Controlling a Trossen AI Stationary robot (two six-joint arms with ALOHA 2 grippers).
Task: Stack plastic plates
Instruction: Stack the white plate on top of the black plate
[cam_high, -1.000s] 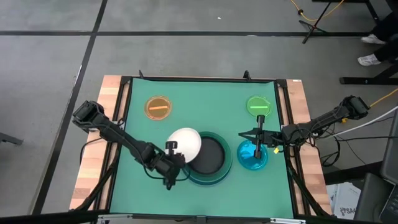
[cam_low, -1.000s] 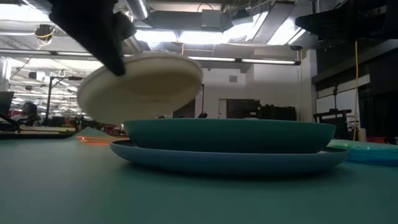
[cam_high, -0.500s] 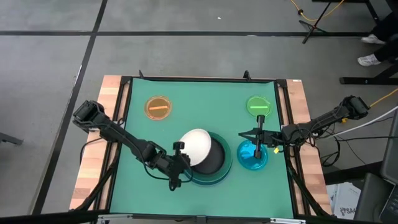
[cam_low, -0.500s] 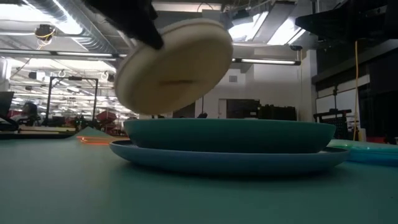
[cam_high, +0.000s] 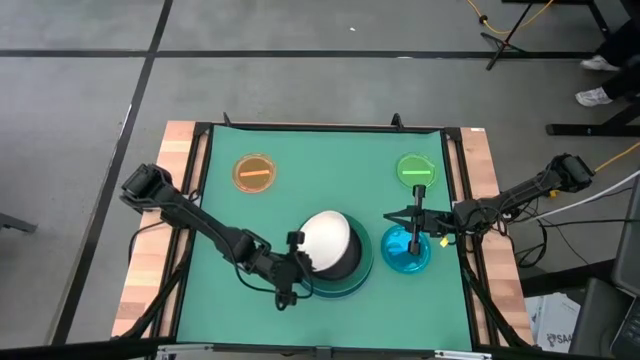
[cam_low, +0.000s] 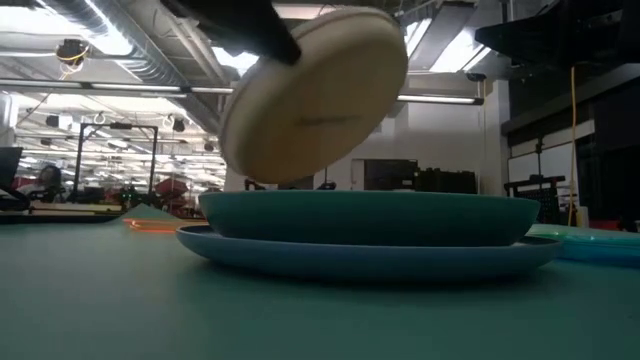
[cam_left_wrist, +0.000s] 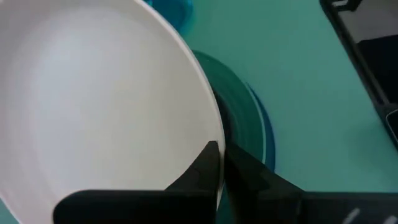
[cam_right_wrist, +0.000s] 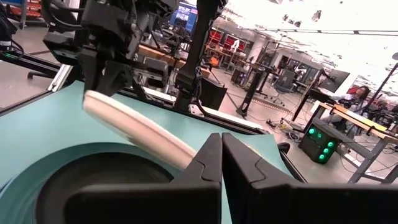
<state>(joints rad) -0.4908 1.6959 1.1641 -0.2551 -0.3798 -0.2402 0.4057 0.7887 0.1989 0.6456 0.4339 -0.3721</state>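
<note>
My left gripper (cam_high: 299, 252) is shut on the white plate (cam_high: 328, 238), which it carries tilted over the stack. The stack is a black plate (cam_high: 348, 262) in the dark teal plate (cam_low: 370, 215), which sits on the large light blue plate (cam_low: 370, 256). In the low view the white plate (cam_low: 315, 95) shows its underside. My right gripper (cam_high: 415, 226) is shut and hangs over the cyan plate (cam_high: 404, 252) at the stack's right. The orange plate (cam_high: 254, 172) and the green plate (cam_high: 416, 169) lie flat near the table's far edge. My left gripper pinches the white plate's rim (cam_left_wrist: 215, 127) between its two fingers (cam_left_wrist: 205, 163), one on the upper face and one underneath. It comes from the table's left side. The plate is tilted, its held edge high, its lower edge (cam_low: 262, 178) down by the teal plate's rim; whether they touch is hidden.
The green mat (cam_high: 230, 280) is bare to the stack's left and along the near edge. Wooden strips (cam_high: 150, 270) flank the mat on both sides. Behind the table the low view shows a workshop hall.
My left gripper has carried the white plate toward the table's right, from beside the stack's left rim to over the black plate. On the way the plate has tipped steeper. My right arm has kept still.
</note>
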